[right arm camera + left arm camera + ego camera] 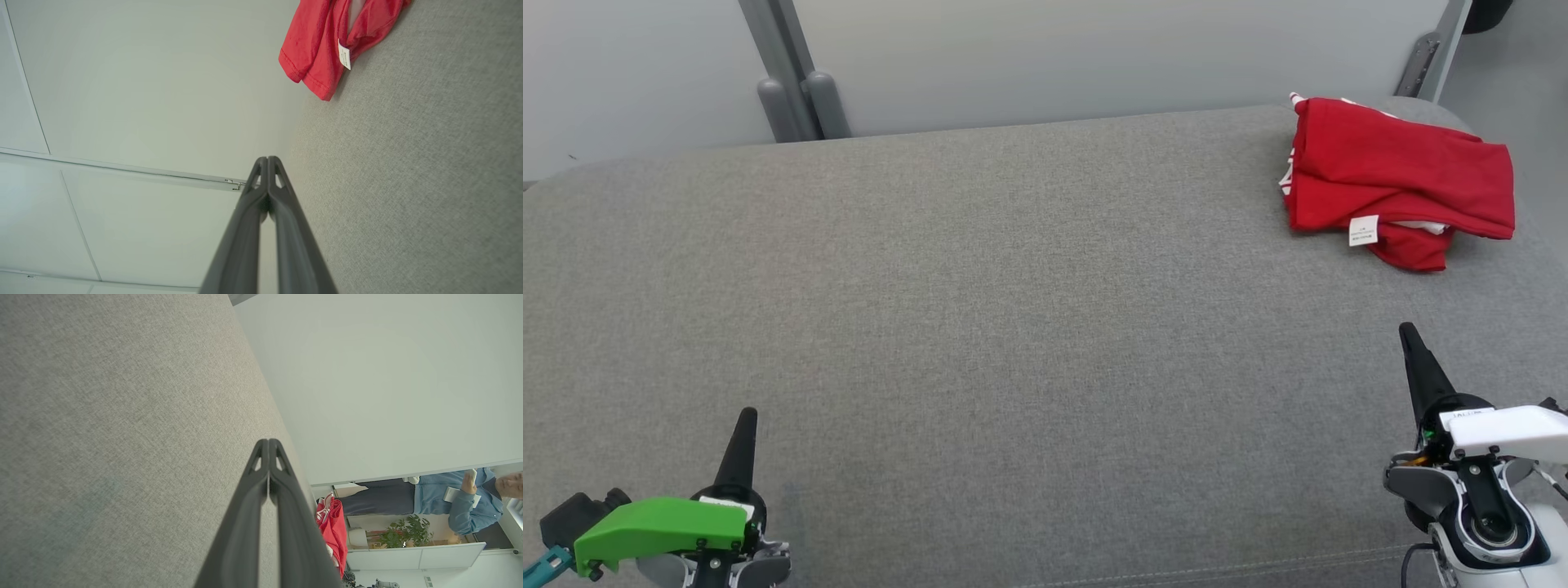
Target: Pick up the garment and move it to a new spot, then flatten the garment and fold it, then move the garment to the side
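A red garment (1401, 175) lies folded in a loose bundle at the far right corner of the grey fabric surface (1013, 310), a white label showing at its near edge. The right wrist view has the garment (327, 36) at the top, well ahead of the fingertips. A sliver of the garment (333, 531) appears in the left wrist view past the fingers. My left gripper (747, 416) sits at the near left, shut and empty. My right gripper (1409, 333) is at the near right, shut and empty, well short of the garment.
A pale wall panel (1094, 57) with grey posts (792, 90) runs behind the surface. In the left wrist view a person (449, 496) in a blue shirt stands beyond the panel, near a potted plant (404, 531).
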Available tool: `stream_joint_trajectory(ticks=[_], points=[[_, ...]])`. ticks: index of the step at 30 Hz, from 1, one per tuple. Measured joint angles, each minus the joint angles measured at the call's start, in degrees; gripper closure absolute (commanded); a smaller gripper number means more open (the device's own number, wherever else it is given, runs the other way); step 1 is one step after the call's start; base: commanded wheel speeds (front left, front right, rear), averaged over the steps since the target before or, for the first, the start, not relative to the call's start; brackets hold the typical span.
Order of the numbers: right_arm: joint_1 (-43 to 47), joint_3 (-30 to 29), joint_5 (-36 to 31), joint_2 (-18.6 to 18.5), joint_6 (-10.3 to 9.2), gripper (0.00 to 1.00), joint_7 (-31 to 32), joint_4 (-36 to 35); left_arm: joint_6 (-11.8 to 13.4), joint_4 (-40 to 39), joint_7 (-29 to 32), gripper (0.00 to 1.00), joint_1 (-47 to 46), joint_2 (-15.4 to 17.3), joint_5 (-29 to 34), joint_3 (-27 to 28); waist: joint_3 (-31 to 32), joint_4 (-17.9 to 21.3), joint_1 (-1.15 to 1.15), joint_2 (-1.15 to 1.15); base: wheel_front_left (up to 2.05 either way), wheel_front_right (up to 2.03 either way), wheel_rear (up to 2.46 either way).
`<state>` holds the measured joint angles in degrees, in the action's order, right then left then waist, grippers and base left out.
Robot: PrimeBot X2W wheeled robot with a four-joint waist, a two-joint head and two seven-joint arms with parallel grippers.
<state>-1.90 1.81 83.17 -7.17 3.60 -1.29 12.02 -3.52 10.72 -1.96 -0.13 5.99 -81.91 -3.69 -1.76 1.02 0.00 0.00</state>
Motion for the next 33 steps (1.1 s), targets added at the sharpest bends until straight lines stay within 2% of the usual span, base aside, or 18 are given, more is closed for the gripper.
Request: stream_joint_trajectory(ticks=[18, 33], points=[[-0.57, -3.77, 12.04, 1.19, 2.58, 1.00, 2.96, 2.42, -2.61, 2.92, 2.77, 1.00, -1.49, 0.11, -14.08, 1.59, 1.45, -0.94, 0.00, 0.00, 0.00, 0.00, 0.00], [-1.10, -4.20, 12.70, 1.37, 2.94, 1.00, 3.37, 3.15, -3.02, 3.66, 3.01, 1.00, -1.72, 0.12, -14.71, 1.76, 1.56, -1.01, 0.00, 0.00, 0.00, 0.00, 0.00]])
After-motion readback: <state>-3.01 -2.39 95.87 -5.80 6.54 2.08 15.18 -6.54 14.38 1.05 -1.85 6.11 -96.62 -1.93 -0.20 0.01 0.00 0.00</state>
